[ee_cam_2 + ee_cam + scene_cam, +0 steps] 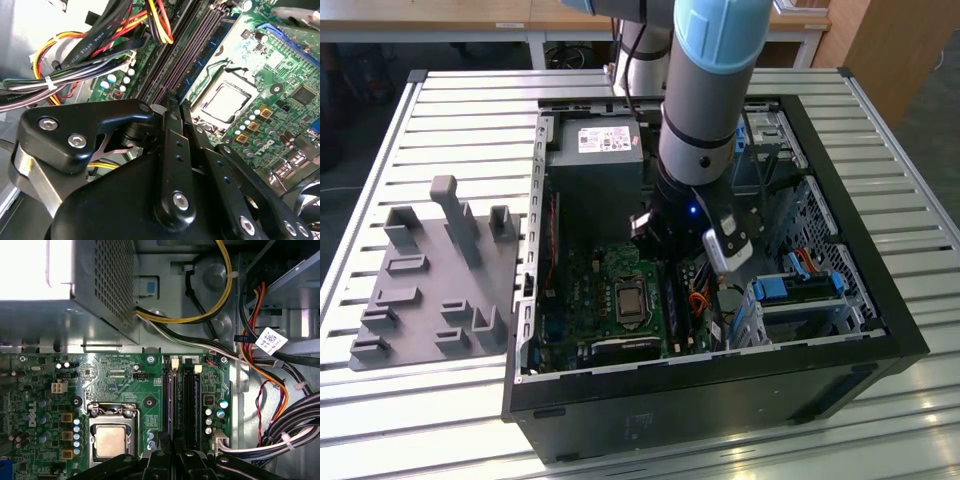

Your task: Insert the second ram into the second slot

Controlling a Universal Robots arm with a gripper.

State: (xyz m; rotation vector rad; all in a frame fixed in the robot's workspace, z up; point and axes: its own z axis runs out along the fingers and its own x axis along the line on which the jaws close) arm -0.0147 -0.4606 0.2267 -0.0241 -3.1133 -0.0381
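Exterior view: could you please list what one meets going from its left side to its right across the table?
Grey slotted holder → processor socket on the motherboard → robot arm → blue drive clips → right wall of the computer case.

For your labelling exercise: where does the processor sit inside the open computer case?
In the exterior view the processor sits on the green motherboard, just to the exterior view's left of the memory slots, with the grey power supply beyond it.
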